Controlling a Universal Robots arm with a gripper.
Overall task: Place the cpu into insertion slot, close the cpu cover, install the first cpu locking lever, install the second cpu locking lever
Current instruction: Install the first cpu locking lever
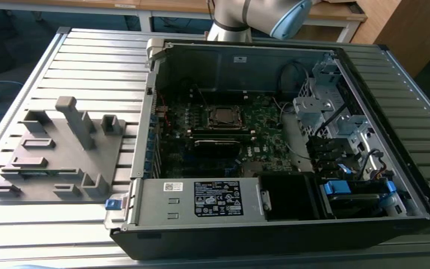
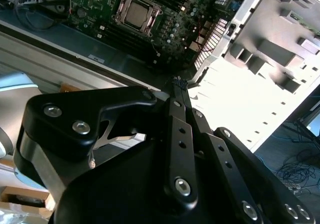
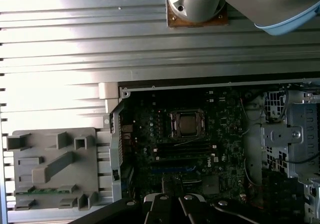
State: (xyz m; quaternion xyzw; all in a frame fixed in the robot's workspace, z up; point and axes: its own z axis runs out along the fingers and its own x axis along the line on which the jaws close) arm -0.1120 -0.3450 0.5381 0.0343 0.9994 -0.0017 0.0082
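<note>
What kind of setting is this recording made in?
Probably a robotics lab or workshop bench: an open computer case lies on a slatted metal table, a grey parts holder sits beside it, and a robot arm is mounted on the same table.

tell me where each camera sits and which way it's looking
Exterior view: off the arm, looking down slantwise into the open case; the arm shows beyond it.
First wrist view: on the arm, high, looking straight down at the case; the gripper and arm base show.
Second wrist view: on the arm behind the gripper, looking along it slantwise toward the cpu.
Shared: all three show the cpu and the grey fixture.
</note>
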